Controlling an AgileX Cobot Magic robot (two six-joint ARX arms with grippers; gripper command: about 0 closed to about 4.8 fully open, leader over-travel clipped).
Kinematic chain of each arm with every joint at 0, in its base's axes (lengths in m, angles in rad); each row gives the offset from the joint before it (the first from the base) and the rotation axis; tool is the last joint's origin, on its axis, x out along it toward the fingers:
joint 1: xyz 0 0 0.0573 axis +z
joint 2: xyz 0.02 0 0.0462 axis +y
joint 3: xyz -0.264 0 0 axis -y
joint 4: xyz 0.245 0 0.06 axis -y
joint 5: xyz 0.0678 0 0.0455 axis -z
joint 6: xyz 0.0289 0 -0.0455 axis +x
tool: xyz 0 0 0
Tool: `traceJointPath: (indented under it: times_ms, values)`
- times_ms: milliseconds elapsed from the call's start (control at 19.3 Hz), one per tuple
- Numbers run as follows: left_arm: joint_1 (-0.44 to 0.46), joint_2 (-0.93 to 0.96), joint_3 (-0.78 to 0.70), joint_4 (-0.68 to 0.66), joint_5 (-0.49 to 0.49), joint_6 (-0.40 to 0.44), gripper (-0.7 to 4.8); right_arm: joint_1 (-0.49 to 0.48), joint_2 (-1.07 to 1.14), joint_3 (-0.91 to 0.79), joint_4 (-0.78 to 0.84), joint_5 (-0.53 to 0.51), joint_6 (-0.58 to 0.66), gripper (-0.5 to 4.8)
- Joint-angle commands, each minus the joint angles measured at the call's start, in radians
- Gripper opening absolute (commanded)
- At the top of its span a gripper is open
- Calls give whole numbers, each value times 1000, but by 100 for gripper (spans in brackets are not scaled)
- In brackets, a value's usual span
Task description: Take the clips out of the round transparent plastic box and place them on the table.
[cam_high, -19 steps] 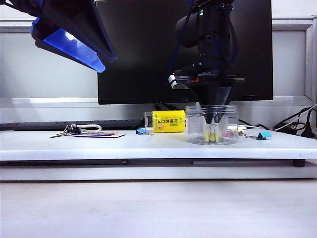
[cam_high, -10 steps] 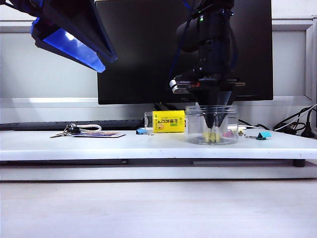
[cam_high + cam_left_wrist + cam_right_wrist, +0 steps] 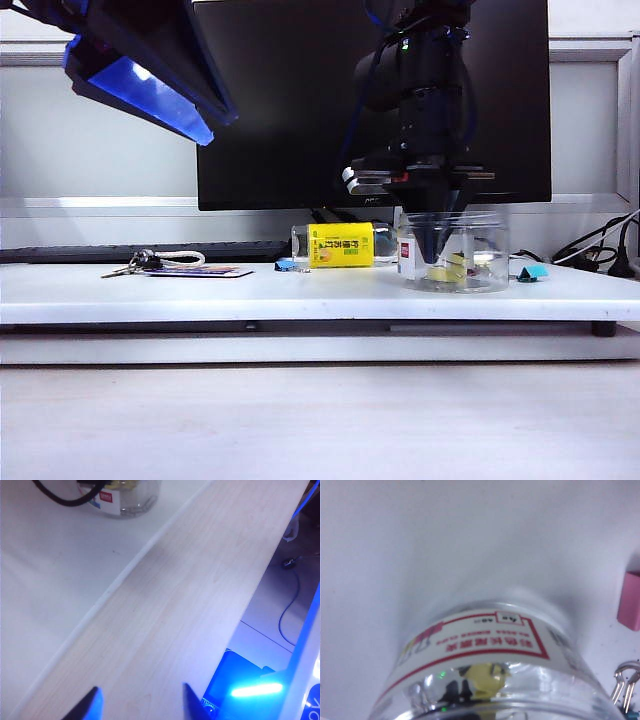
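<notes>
Shifted sideways since a second ago, the round transparent plastic box (image 3: 453, 253) now shows its white label, and my right fingers (image 3: 435, 256) have narrowed to a pinch inside it, low among the pale-yellow clips (image 3: 447, 270). Whether a clip is caught between them I cannot tell. I judge a slow, straight lift is best, since the light box slides easily. My left fingers (image 3: 141, 702) hang spread wide and empty, well away over the wooden table top. Around the box the white bench (image 3: 300, 292) carries keys (image 3: 140, 263), a yellow-labelled bottle (image 3: 335, 245) and a teal clip (image 3: 532, 271), before a dark monitor (image 3: 290, 100).
</notes>
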Motion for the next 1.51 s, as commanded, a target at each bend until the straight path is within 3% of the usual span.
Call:
traceJointPath:
  times_ms: [52,415,727,934,1090,1505]
  values:
    - [-1,-2,3,10,2,8,214,1,-7,3,-6,6,8,-1]
    - [-1,-2,3,24,2,15,214,1,-9,10,-9,7,12,-1]
    - [-1,-2,3,56,2,15,214,1,-10,191,-58,11,12,-1]
    - [-1,-2,3,63,2,15,214,1,-40,208,-58,11,12,-1]
    - [-1,-2,3,63,3,15,214,0,-54,226,-55,84,11,-1]
    - [-1,-2,3,39,3,14,214,-130,-50,254,10,112,69,-1]
